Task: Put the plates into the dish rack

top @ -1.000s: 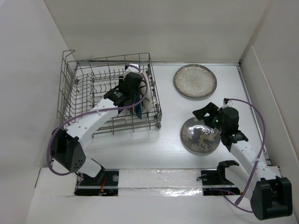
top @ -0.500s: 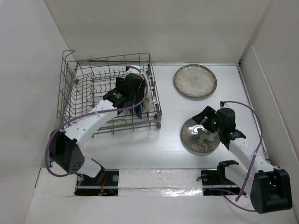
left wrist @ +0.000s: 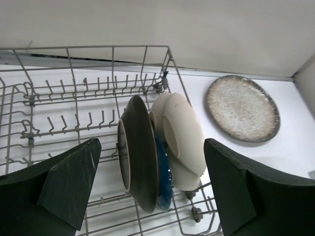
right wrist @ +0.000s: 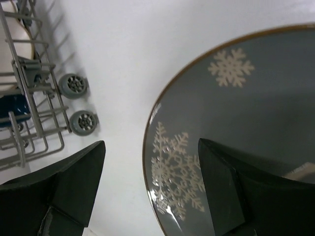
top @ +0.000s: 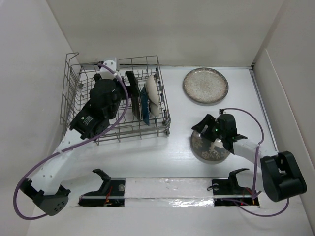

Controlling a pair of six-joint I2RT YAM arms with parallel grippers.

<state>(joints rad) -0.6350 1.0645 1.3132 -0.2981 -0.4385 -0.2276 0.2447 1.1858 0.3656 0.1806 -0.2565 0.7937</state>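
Moved: the left arm has drawn back from the right end of the dish rack (top: 118, 62) and now hangs over its left half. The right arm has sunk lower over the grey plate (top: 207, 151).
Plates in the rack: four stand on edge between the tines at the right end. They are a dark-backed plate (left wrist: 140, 152), a dark blue dish (left wrist: 162, 179) tucked against it, and two cream plates (left wrist: 184, 132) nearest the side wall.
Plates outside: the grey plate lies flat on the bench (top: 147, 157), near the right arm. The speckled plate (top: 205, 85) lies flat further back, well apart from it.
Left pincer (left wrist: 151, 142): released, spread wide, with nothing between its fingers.
Right pincer (right wrist: 151, 145): spread wide and straddling the grey plate's left rim, one finger over the plate and one over bare bench. It grasps nothing, and I cannot tell whether it touches.
Step in hand: the latest plate looks settled in the rack. By my reading the next pick, the grey plate, is starting.
Next move calls for: getting one finger under the low rim of a flat plate, clenching on the rim, then tipping the plate upright into a free slot left of the dark-backed one.
Materials: the plates are glazed ceramic, smooth and likely slippery. The grey one is glossy, with a brown rim and white snowflake patterns. The speckled one has a mottled beige face and a dark edge. The rack is thin grey wire with small wheels at its corner.
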